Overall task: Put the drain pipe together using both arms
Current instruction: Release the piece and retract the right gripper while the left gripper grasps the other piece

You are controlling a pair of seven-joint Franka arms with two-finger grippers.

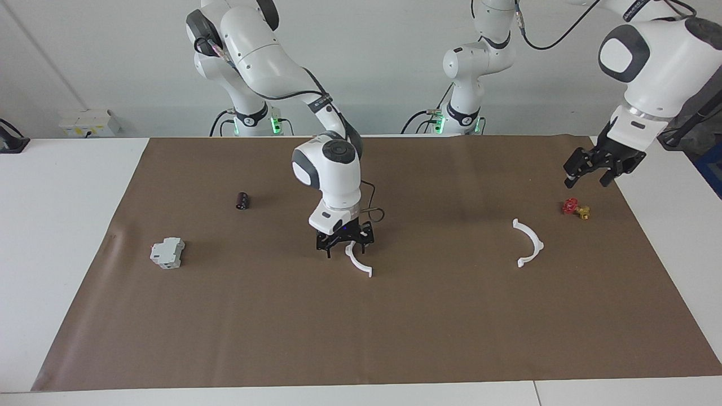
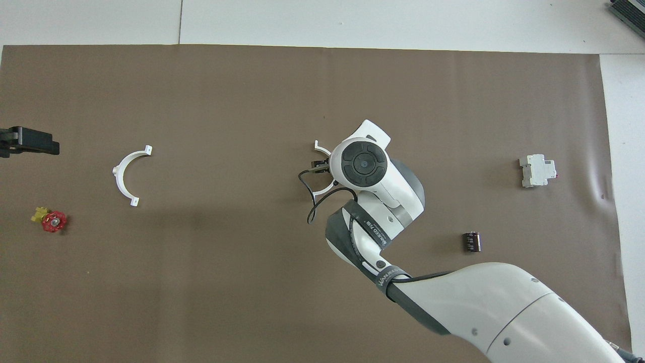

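Observation:
One white half-ring [image 1: 359, 264] of the drain pipe lies at the middle of the brown mat. My right gripper [image 1: 344, 248] is down at the mat, open, with its fingers on either side of the middle of this half-ring's arc. In the overhead view the right wrist covers the gripper, and only the ends of this half-ring [image 2: 318, 146] show. The second half-ring [image 1: 533, 243] [image 2: 121, 174] lies flat toward the left arm's end. My left gripper [image 1: 589, 179] [image 2: 30, 142] is open and empty, raised over the mat's edge at that end.
A small red-and-gold valve piece [image 1: 575, 208] [image 2: 50, 220] lies beside the second half-ring, a little nearer the robots. A light-grey boxy block [image 1: 167, 252] [image 2: 537, 170] and a small black cylinder [image 1: 242, 200] [image 2: 471, 241] lie toward the right arm's end.

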